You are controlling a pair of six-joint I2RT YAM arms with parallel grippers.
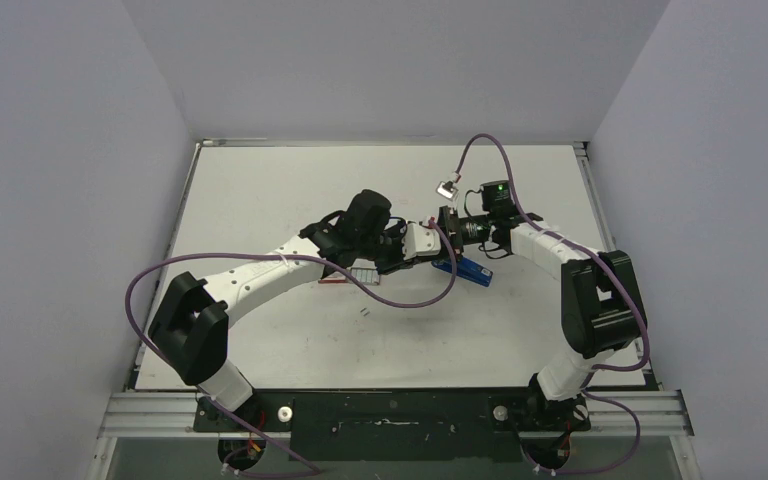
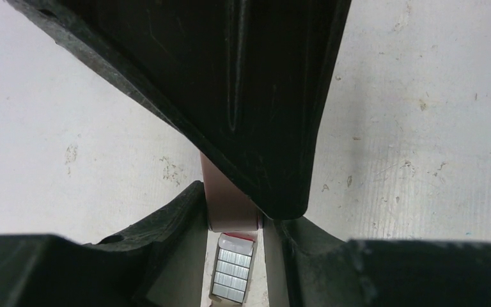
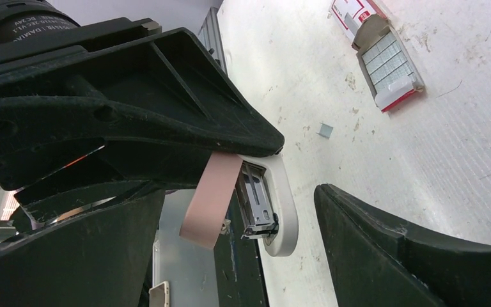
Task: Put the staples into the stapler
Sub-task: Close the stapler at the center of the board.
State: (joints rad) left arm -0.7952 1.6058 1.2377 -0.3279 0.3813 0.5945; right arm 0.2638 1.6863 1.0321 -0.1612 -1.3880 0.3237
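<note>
Both arms bend inward over the white worktop (image 1: pixel 260 190); left claw (image 1: pixel 397 247) clamps a small pink-and-white stapler (image 2: pixel 229 201), right claw (image 3: pixel 240 192) spread apart.

We are finding the box of staples (image 3: pixel 389 64) lying on the table (image 1: pixel 260 200) left of the stapler (image 1: pixel 468 268), a loose staple (image 1: pixel 365 313) lying left of it too, nearer the arms' bases.

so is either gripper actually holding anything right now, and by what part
The left gripper pinches the small pink-and-white stapler by its sides, one end sticking out. The right gripper is open and holds nothing.
</note>
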